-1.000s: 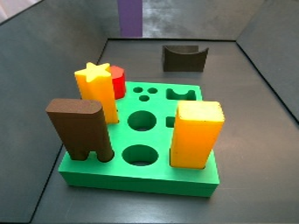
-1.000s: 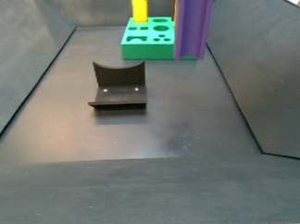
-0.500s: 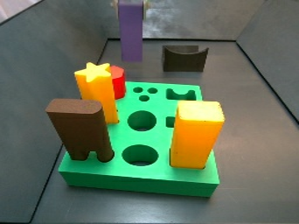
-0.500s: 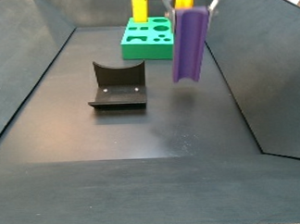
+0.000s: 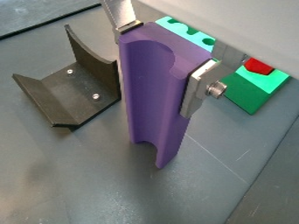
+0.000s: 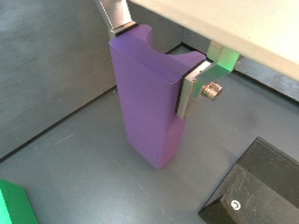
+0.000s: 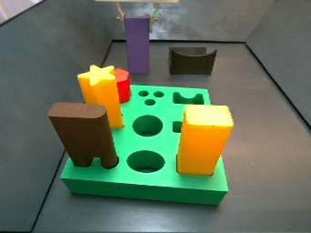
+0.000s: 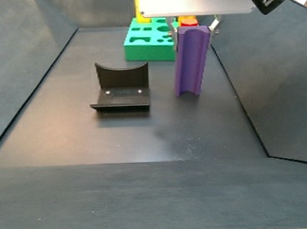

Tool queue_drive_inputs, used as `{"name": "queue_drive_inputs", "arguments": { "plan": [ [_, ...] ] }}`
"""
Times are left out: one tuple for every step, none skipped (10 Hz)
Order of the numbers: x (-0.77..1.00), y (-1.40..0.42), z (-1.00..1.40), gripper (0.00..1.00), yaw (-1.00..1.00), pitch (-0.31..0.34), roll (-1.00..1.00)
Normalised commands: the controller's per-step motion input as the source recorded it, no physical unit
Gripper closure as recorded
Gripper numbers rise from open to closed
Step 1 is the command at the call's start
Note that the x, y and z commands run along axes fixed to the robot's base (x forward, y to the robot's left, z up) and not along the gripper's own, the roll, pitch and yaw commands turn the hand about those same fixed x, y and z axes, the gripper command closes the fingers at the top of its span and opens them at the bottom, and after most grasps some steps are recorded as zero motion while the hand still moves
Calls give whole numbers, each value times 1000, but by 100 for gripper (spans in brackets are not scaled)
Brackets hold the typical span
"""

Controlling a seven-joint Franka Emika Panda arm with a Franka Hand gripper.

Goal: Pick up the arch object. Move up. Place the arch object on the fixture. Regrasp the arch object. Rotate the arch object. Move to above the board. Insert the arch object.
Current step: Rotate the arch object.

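My gripper (image 5: 163, 61) was pinching the top of the long purple arch-shaped block, the arch object (image 5: 158, 101), its silver fingers (image 5: 198, 86) pressed against two opposite faces. Compared with a second ago, I had brought the block down: it then hung higher with its top out of a side view, and now it stood upright with its foot at or just above the dark floor (I could not tell which). In a side view the arch object (image 8: 192, 63) stood just right of the small dark scooped block, the fixture (image 8: 119, 86), apart from it, with the thick green slab with holes, the board (image 8: 153, 40), farther back. I judged the grasp made and the release next.
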Motion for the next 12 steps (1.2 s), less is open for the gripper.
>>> {"name": "queue_drive_inputs", "arguments": {
  "plan": [
    [-15,27,-185,100,-49,-43,-88],
    [-12,27,-184,100,-49,-43,-88],
    [-12,27,-183,100,-49,-43,-88],
    [-12,26,-183,100,-49,-42,-88],
    [-12,26,-183,100,-49,-42,-88],
    [-12,26,-183,100,-48,-42,-88],
    [-11,26,-183,100,-48,-42,-88],
    [-11,26,-183,100,-47,-42,-88],
    [0,0,0,0,-47,-42,112],
    [0,0,1000,0,-14,-38,91],
    [-2,0,1000,0,-13,-35,90],
    [-39,-8,949,0,-4,28,58]
  ]
}}
